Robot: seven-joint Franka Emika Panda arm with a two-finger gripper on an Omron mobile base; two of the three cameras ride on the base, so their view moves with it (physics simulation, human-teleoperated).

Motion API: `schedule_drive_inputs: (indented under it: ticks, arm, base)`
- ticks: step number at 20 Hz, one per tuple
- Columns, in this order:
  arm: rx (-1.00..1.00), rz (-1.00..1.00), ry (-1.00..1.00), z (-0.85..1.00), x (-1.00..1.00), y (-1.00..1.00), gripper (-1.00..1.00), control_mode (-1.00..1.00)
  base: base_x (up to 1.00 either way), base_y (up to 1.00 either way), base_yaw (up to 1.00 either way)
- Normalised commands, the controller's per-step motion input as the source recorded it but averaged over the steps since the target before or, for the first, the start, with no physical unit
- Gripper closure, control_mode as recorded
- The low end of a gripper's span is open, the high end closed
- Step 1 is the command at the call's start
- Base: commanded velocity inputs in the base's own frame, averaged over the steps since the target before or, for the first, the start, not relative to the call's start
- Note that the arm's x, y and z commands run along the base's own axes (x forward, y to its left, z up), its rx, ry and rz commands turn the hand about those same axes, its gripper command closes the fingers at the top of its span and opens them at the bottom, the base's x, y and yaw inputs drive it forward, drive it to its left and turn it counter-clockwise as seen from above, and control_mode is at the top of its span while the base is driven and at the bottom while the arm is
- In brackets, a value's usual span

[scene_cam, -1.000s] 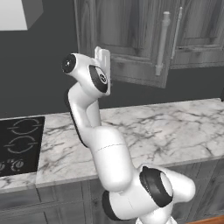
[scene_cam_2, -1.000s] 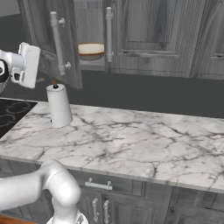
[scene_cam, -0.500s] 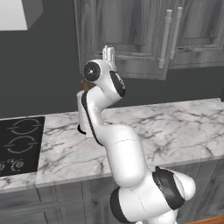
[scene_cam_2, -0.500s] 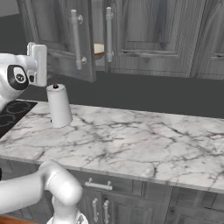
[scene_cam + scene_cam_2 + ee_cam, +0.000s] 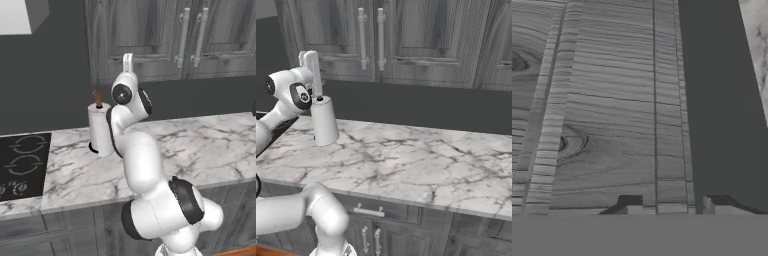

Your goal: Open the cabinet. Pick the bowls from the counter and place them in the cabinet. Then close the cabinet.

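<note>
— Where is the cabinet [image 5: 371, 40]?
— On the wall above the marble surface [image 5: 421, 160], both doors closed, silver handles [image 5: 191, 37] side by side.
— And the end effector [image 5: 671, 204]?
— Raised close to the door's lower edge, near the paper towel roll [image 5: 100, 129]. Its fingertips stand slightly apart, gripping nothing.

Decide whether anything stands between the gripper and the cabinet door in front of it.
Nothing visible does. In the hand view the cabinet door lies straight ahead of the gripper. The paper towel roll stands lower, on the counter, out of that line.
</note>
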Motion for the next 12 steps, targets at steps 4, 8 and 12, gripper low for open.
schedule_drive_inputs:
  ticks: [4,8,12]
  arm:
    - [0.23,0.0,-0.09,-0.27,1.0,0.0,-1.0,-1.0]
    - [0.18,0.0,0.11,0.0,1.0,0.0,-1.0,-1.0]
    - [0.07,0.0,0.28,0.12,1.0,0.0,-1.0,-1.0]
  base:
    - [0.0,0.0,0.0]
    - [0.0,0.0,0.0]
    - [0.0,0.0,0.0]
